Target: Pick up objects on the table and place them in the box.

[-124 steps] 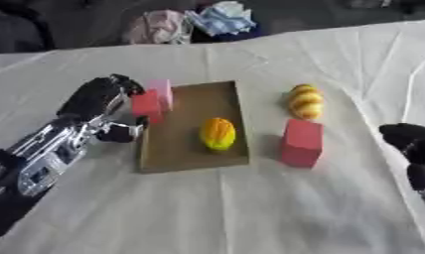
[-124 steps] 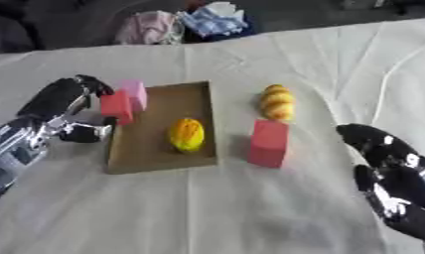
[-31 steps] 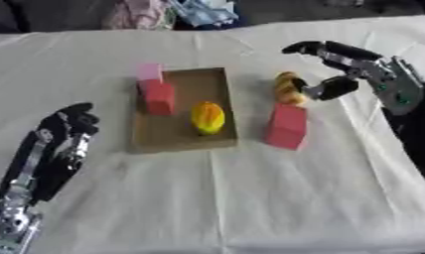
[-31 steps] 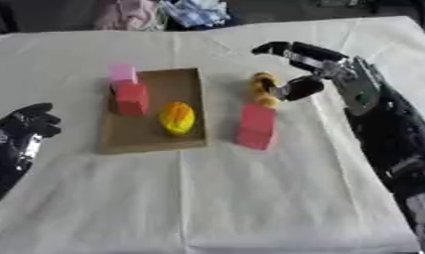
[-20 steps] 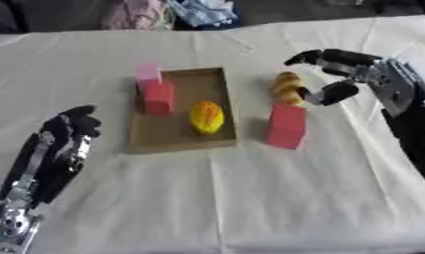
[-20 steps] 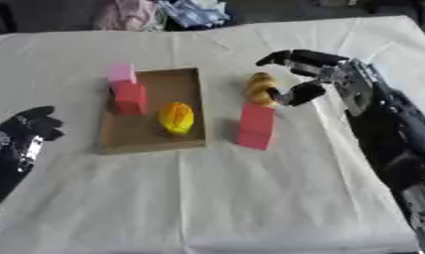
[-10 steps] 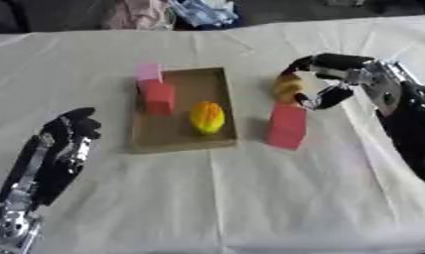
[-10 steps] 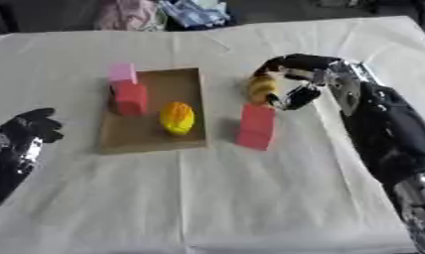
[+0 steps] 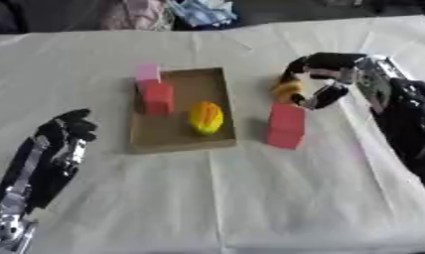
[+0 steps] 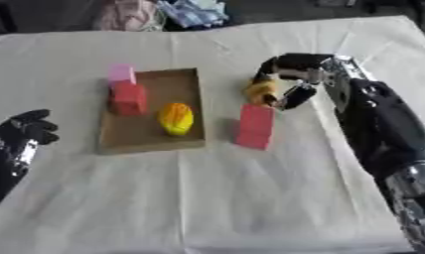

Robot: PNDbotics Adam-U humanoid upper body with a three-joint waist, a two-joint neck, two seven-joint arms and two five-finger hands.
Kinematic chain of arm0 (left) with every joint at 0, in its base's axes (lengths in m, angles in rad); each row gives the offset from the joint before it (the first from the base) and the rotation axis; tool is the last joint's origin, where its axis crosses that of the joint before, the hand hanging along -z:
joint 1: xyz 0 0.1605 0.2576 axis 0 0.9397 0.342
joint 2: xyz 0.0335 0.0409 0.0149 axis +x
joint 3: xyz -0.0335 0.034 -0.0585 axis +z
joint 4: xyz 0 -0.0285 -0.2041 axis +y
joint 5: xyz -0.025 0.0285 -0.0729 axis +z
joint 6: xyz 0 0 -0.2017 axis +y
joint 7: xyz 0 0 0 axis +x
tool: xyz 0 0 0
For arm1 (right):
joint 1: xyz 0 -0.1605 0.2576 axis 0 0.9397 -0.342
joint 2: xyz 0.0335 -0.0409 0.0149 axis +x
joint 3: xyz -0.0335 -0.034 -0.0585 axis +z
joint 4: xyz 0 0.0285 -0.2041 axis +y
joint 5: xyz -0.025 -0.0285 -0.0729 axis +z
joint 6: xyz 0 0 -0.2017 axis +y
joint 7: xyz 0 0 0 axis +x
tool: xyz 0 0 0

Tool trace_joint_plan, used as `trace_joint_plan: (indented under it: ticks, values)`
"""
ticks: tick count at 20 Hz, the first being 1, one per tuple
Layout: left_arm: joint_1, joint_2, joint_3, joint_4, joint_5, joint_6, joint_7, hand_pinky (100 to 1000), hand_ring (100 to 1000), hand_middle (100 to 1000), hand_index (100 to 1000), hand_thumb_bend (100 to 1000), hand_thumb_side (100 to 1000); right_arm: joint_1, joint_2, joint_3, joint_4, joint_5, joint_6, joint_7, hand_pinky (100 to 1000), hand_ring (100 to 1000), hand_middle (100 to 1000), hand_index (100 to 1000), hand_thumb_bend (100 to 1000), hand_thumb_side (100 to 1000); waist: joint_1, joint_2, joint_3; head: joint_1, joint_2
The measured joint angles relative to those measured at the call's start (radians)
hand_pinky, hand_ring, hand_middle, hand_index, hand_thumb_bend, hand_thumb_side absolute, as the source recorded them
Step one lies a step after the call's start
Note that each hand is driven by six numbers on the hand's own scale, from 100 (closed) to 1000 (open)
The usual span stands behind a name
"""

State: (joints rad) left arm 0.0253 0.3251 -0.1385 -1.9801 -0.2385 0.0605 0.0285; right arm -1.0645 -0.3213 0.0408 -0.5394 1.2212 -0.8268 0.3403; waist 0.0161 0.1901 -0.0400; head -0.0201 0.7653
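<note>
Beside the box (image 9: 178, 144), right hand (image 9: 324, 74) curled around yellow-orange object (image 9: 285, 90).

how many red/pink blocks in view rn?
3. A light pink block at the box's far left corner, a red block inside the box just in front of it, and a red block on the cloth right of the box. None appears hidden.
</note>
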Motion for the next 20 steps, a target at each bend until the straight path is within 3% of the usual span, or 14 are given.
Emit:
trace_joint_plan:
  ticks: [3,4,8,14,20]
  values:
    - [0.000,0.000,0.000,0.000,0.000,0.001,-0.001,729,649,644,853,100,797,0.001,0.001,-0.008,0.001,0.036,-0.027,-0.028,859,826,591,600,100,273,0.000,0.000,0.001,-0.005,0.000]
    - [0.000,0.000,0.000,0.000,0.000,0.001,-0.001,729,650,644,853,100,798,0.001,0.001,-0.010,0.001,0.047,-0.035,-0.044,845,805,543,537,100,264,0.000,0.000,0.002,-0.007,0.000]
    - [0.000,-0.001,-0.003,0.000,0.000,0.001,-0.001,732,650,644,852,100,798,0.011,0.002,-0.017,0.001,0.081,-0.058,-0.145,824,762,447,404,100,240,0.000,0.000,0.001,-0.011,0.000]
    - [-0.001,-0.002,-0.005,0.000,0.000,0.001,-0.001,733,650,644,850,100,797,0.021,0.010,-0.018,0.001,0.115,-0.078,-0.286,819,752,435,346,100,220,0.000,0.000,0.000,-0.018,0.000]
    - [-0.001,-0.009,-0.006,0.000,0.000,0.001,-0.001,735,650,644,850,100,795,0.025,0.019,-0.010,-0.025,0.101,-0.080,-0.342,826,758,442,302,100,198,0.000,0.000,0.001,-0.018,0.000]
